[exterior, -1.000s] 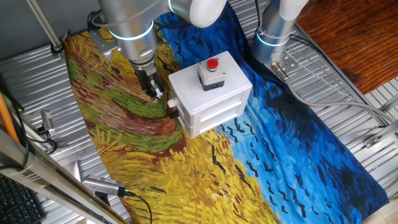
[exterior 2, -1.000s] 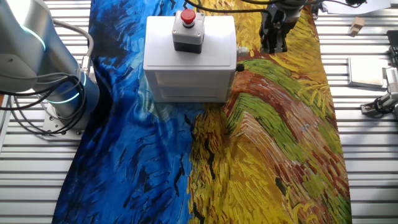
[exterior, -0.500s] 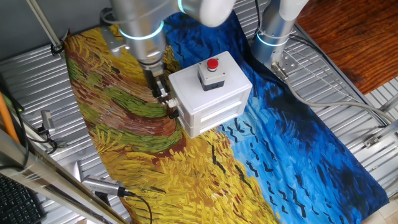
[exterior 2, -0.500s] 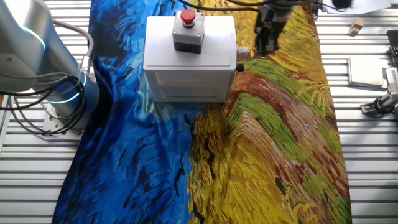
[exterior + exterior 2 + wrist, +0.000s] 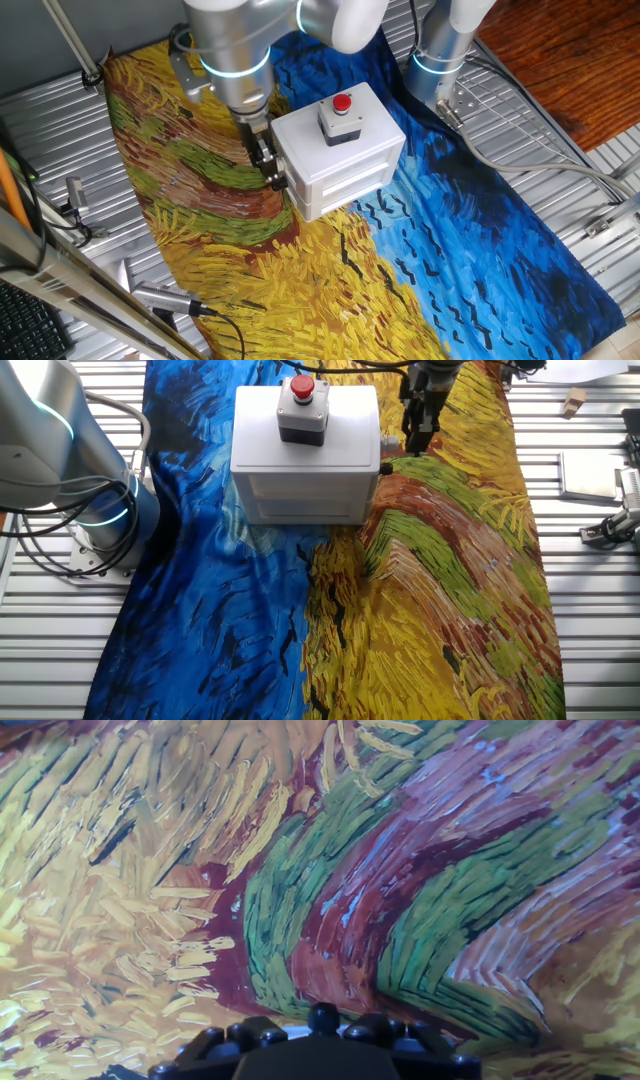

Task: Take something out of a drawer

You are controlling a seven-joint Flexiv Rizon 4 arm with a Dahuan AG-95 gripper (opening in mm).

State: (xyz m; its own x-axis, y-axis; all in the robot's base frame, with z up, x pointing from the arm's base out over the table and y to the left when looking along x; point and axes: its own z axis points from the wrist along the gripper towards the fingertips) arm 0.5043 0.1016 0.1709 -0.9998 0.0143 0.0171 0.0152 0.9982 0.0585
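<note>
Fingers: the dark fingers (image 5: 268,165) point down at the side of the white box (image 5: 340,160), right by the small knob (image 5: 386,468); from these angles I cannot tell how far apart they stand or whether they hold anything.
Drawer: the white drawer front (image 5: 283,165) looks pushed in, flush with the box wall.
Block: a small tan block (image 5: 573,402) lies on the metal surface (image 5: 590,560) well apart from the box, past the edge of the painted cloth (image 5: 440,580).
One fixed view: shows the fingers against the box's side wall and the red button (image 5: 342,103) on the box top; the block is out of sight.
Other fixed view: shows the fingers (image 5: 417,428) just beside the box corner, above the knob, plus the block.
Hand view: only swirled cloth (image 5: 300,870) and a dark edge of the hand at the bottom; neither box nor knob appears.
Change: half a second ago the fingers were a little farther from the box; now they are closer to the knob.
</note>
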